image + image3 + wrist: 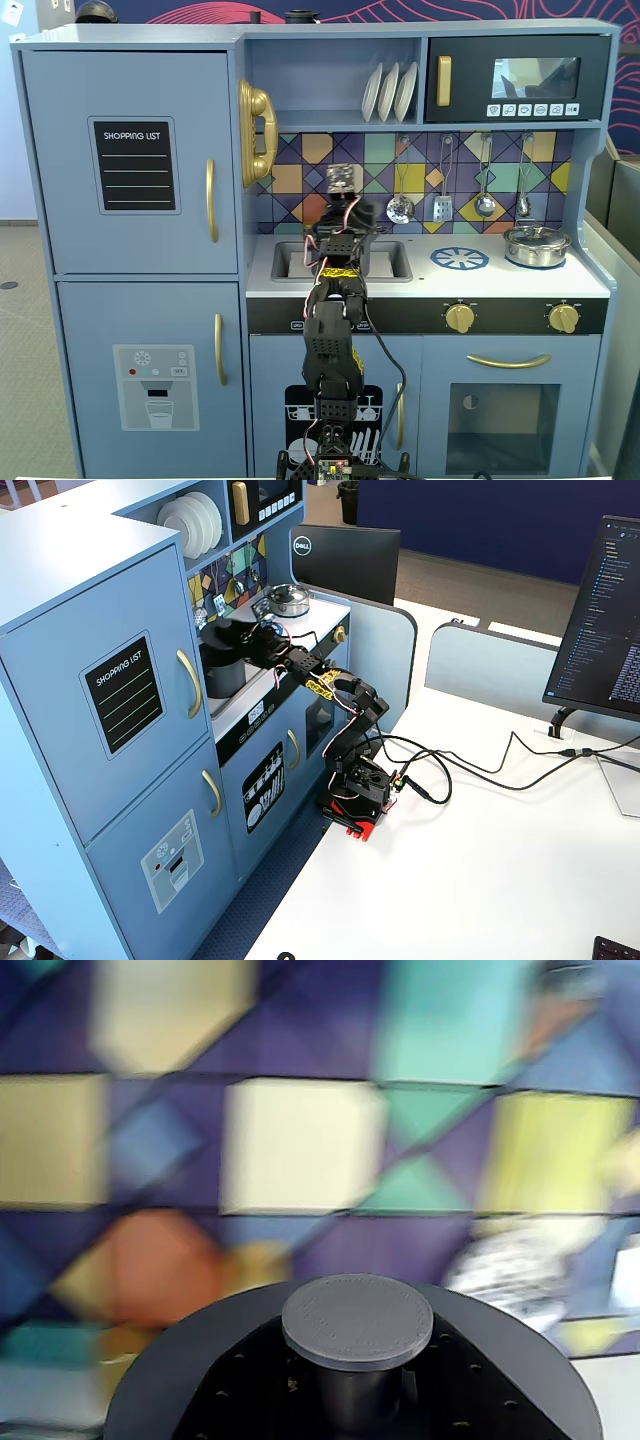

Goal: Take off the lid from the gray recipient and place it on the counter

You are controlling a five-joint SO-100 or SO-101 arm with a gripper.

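Above one gray recipient (224, 672), one lid (357, 1322).

Lid (357, 1322): flat round dark gray matte disc with a small round knob on a short stem at its centre. The wrist view shows it close up from just above its top face, the blurred tiled backsplash behind it. In a fixed view the lid (232, 633) hangs raised above the gray recipient (222, 673), clear of its rim.

Gray recipient: dark matte cylinder, upright, open-topped, standing in the sink area of the counter (318, 615).

Counter (430, 281): pale flat worktop with sink basin and blue burner ring.
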